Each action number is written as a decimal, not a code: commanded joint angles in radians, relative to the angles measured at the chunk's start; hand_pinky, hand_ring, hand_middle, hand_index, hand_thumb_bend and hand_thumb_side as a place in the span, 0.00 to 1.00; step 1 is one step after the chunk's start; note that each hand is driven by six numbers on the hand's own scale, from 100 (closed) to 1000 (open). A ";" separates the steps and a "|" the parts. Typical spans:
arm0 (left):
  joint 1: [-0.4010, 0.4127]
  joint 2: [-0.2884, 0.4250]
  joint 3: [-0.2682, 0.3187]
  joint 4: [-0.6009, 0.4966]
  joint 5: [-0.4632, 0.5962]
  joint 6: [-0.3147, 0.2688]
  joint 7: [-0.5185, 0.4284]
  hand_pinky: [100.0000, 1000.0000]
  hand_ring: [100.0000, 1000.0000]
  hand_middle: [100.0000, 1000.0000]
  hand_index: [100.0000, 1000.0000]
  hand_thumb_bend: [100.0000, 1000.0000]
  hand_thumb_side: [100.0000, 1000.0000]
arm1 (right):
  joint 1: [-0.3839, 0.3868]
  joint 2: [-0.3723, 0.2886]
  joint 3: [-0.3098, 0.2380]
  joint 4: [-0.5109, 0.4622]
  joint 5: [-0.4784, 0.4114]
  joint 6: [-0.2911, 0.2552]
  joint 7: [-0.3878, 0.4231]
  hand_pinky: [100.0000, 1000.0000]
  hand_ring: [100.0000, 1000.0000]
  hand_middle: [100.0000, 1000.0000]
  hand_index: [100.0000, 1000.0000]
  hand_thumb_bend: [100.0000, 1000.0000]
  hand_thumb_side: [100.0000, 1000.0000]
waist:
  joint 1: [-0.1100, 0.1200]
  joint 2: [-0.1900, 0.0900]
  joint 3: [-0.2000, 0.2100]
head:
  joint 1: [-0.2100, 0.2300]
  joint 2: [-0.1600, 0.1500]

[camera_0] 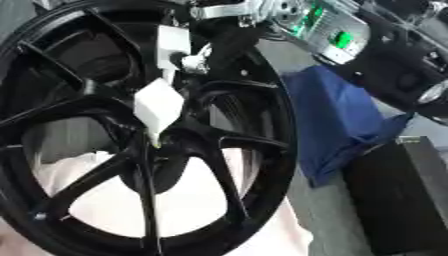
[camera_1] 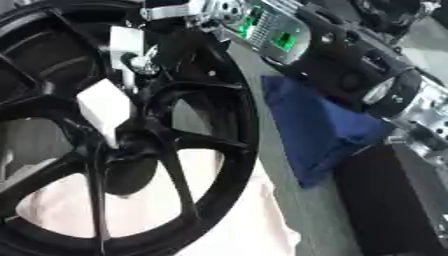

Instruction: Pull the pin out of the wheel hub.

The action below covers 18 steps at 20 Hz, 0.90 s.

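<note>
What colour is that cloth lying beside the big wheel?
The cloth is dark blue, clearest in the left eye view.

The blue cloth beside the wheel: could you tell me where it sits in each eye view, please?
Left eye view: the blue cloth lies right of centre, beside the wheel's rim.
Right eye view: it sits nearer the centre, again right of the rim.
Shared landmark: the black box below and right of the cloth.
</note>
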 commanded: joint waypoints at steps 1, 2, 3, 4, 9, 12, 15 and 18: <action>-0.005 0.004 0.008 -0.017 -0.003 0.000 -0.001 0.82 0.50 0.53 0.69 0.18 0.67 | -0.011 -0.013 -0.005 0.006 -0.015 0.003 -0.003 0.92 0.91 0.44 0.66 0.00 0.65 | 0.008 -0.013 0.001 | -0.003 -0.007; -0.005 0.004 0.009 -0.017 -0.003 0.001 0.000 0.82 0.50 0.53 0.69 0.18 0.67 | -0.011 -0.013 -0.006 0.005 -0.022 0.005 -0.010 0.92 0.91 0.42 0.65 0.00 0.65 | 0.008 -0.012 0.001 | -0.003 -0.006; -0.005 0.003 0.009 -0.017 -0.004 0.002 0.000 0.82 0.50 0.53 0.69 0.18 0.67 | -0.011 -0.013 -0.007 0.004 -0.028 0.008 -0.019 0.91 0.89 0.40 0.62 0.00 0.64 | 0.008 -0.012 0.002 | -0.004 -0.005; -0.005 0.003 0.008 -0.017 -0.004 0.002 -0.001 0.82 0.50 0.53 0.69 0.18 0.67 | -0.011 -0.013 -0.008 0.002 -0.034 0.011 -0.028 0.90 0.88 0.38 0.60 0.00 0.63 | 0.008 -0.012 0.002 | -0.004 -0.005; -0.005 0.003 0.009 -0.017 -0.004 0.003 -0.004 0.82 0.50 0.53 0.69 0.17 0.67 | -0.010 -0.015 -0.015 -0.015 -0.070 0.020 -0.079 0.86 0.76 0.23 0.45 0.00 0.60 | 0.008 -0.013 0.001 | -0.004 -0.002; -0.005 0.003 0.010 -0.017 -0.004 0.003 -0.004 0.82 0.50 0.53 0.69 0.18 0.67 | -0.009 -0.017 -0.023 -0.029 -0.094 0.027 -0.089 0.84 0.71 0.17 0.39 0.00 0.62 | 0.009 -0.014 0.000 | -0.004 0.000; -0.004 0.003 0.011 -0.017 -0.004 0.002 -0.004 0.82 0.50 0.53 0.69 0.17 0.67 | -0.011 -0.019 -0.034 -0.046 -0.115 0.033 -0.089 0.84 0.70 0.15 0.37 0.00 0.63 | 0.010 -0.015 -0.001 | -0.004 0.002; -0.004 0.003 0.013 -0.017 -0.004 0.002 -0.003 0.82 0.50 0.53 0.69 0.17 0.67 | -0.013 -0.024 -0.041 -0.060 -0.127 0.036 -0.084 0.84 0.70 0.14 0.37 0.00 0.62 | 0.012 -0.016 -0.002 | -0.008 0.005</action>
